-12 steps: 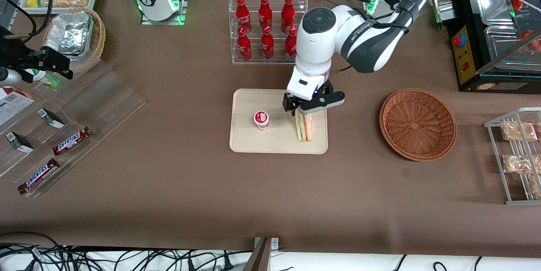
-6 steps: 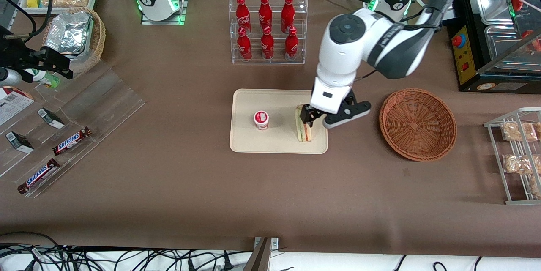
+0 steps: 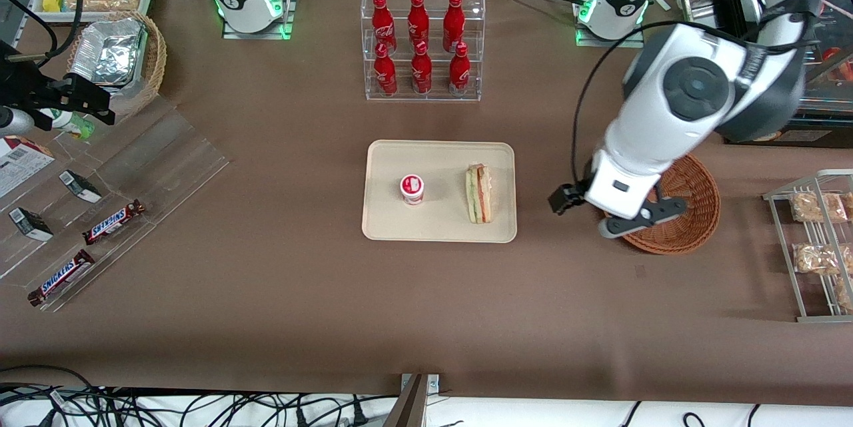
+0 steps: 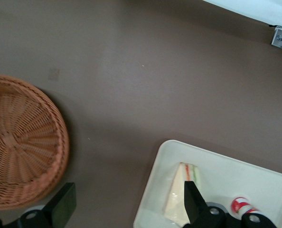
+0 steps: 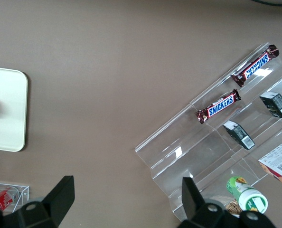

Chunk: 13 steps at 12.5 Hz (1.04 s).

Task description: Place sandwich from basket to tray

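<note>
The sandwich (image 3: 479, 193) stands on its edge on the cream tray (image 3: 440, 227), at the tray's end toward the basket; it also shows in the left wrist view (image 4: 181, 194). The reddish-brown wicker basket (image 3: 693, 214) has nothing in it and shows in the left wrist view (image 4: 17, 142). My left gripper (image 3: 581, 214) is open and holds nothing. It hangs above the table between the tray and the basket, at the basket's rim. In the left wrist view the gripper (image 4: 126, 209) has brown table and the tray's edge with part of the sandwich between its fingers.
A small red-and-white cup (image 3: 412, 188) stands on the tray beside the sandwich. A clear rack of red bottles (image 3: 421, 44) stands farther from the camera than the tray. A wire rack of bagged snacks (image 3: 816, 244) lies toward the working arm's end. Clear stepped shelves with Snickers bars (image 3: 86, 227) lie toward the parked arm's end.
My gripper has let go of the sandwich, which stays standing on the tray. The arm has risen and swung away from the tray toward the basket.
</note>
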Motion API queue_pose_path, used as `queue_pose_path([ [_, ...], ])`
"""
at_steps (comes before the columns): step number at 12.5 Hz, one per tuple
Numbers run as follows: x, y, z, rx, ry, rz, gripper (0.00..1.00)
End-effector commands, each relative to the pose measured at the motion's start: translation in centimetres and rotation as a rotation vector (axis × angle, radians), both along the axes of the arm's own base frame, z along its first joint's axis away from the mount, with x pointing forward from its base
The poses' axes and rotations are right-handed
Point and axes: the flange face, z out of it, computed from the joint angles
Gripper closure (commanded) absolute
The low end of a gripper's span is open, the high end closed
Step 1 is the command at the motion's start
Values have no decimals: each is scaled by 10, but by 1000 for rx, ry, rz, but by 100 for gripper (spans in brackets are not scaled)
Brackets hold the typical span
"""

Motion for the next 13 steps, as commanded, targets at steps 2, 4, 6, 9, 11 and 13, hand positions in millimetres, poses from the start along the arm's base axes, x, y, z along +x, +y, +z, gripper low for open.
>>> queue_pose_path([
  [2, 16, 89, 13, -21, 91, -190, 0],
  [4, 17, 127, 22, 10, 86, -288, 0],
  [6, 14, 152, 25, 21, 101, -380, 0],
  [9, 6, 168, 43, 55, 110, -435, 0],
  [11, 6, 170, 43, 57, 111, -429, 0],
  [13, 6, 166, 41, 56, 113, -429, 0],
])
